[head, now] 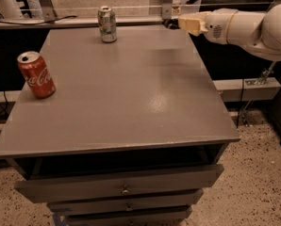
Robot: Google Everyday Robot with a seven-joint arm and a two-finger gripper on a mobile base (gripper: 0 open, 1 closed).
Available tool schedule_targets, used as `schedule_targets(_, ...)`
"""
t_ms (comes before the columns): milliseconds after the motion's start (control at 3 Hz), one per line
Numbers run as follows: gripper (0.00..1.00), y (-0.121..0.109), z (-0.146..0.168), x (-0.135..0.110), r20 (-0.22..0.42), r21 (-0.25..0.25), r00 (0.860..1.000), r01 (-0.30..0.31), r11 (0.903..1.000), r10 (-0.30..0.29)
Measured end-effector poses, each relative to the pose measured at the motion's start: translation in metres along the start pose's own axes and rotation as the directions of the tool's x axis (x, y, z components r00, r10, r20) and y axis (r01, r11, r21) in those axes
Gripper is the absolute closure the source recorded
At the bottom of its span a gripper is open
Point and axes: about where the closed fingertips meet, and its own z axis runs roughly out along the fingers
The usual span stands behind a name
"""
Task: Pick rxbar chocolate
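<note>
My gripper (182,22) is at the far right corner of the grey table (131,102), lifted a little above its surface. Its cream fingers (190,23) are shut on the rxbar chocolate (170,24), a small dark bar that sticks out to the left of the fingertips. The bar hangs clear of the table top and only its dark end shows. The white arm reaches in from the right edge of the view.
A red Coca-Cola can (36,74) stands near the table's left edge. A green-and-white can (107,24) stands at the far edge, left of the gripper. Drawers (124,188) sit below the front edge. A rail and a bench run behind the table.
</note>
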Motion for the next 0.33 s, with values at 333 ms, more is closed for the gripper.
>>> schedule_targets(333,1.00,0.0038,0.0009,-0.0064,0.015,-0.011,1.000,0.000,0.9999,0.000)
